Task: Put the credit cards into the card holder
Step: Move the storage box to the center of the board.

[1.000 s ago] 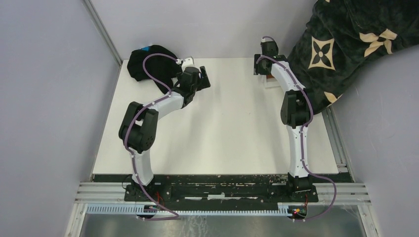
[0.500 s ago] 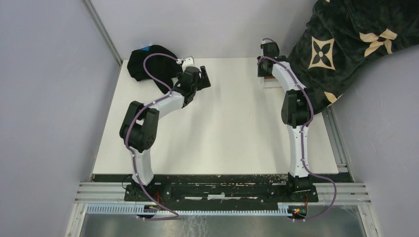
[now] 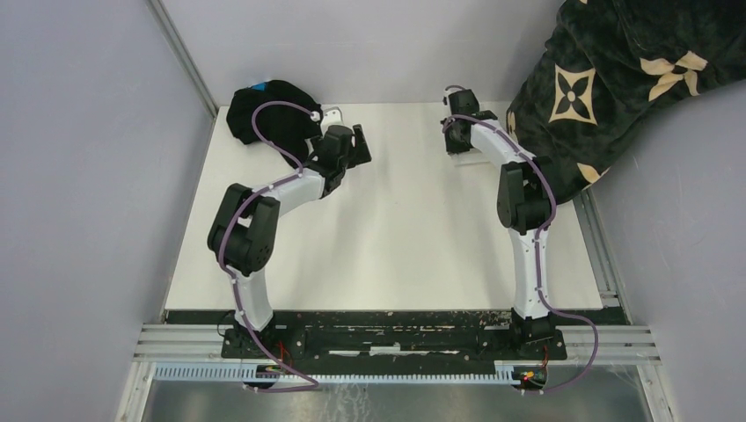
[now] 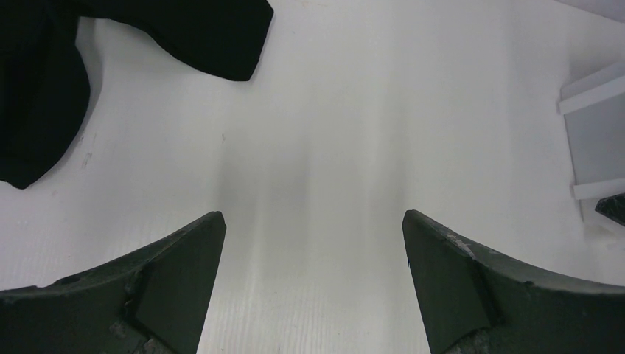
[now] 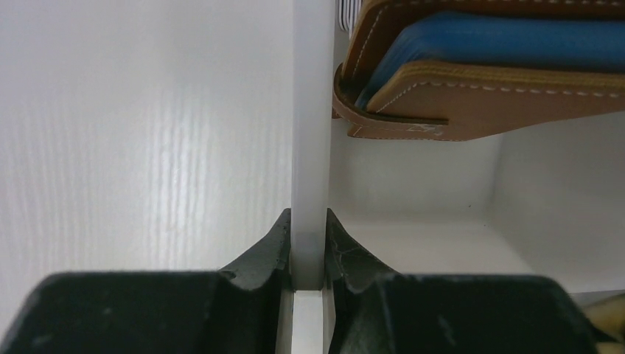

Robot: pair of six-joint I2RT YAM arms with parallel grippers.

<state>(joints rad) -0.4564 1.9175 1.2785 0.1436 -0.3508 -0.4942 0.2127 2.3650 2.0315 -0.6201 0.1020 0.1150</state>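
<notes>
Right gripper (image 5: 309,251) swung leftward, clamped on tray wall (image 5: 309,110), wallet (image 5: 479,110) just ahead; left gripper (image 4: 313,243) spread; next I'd drag it inward.

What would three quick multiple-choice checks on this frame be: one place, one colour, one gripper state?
1. Where does the card holder lie?
A. inside the tray
B. outside the tray, left of its wall
C. balanced on top of the wall

2. What colour shows between the card holder's brown leather flaps?
A. red
B. blue
C. green

3. What is the state of the right gripper?
A. wide open, with nothing between its fingers
B. shut on the tray's wall
C. shut on the card holder

Answers:
1. A: the right wrist view shows the card holder on the inner side of the wall.
2. B: a blue layer sits between the stitched brown flaps.
3. B: both fingers press against the upright wall, and the card holder lies apart, further along.
</notes>
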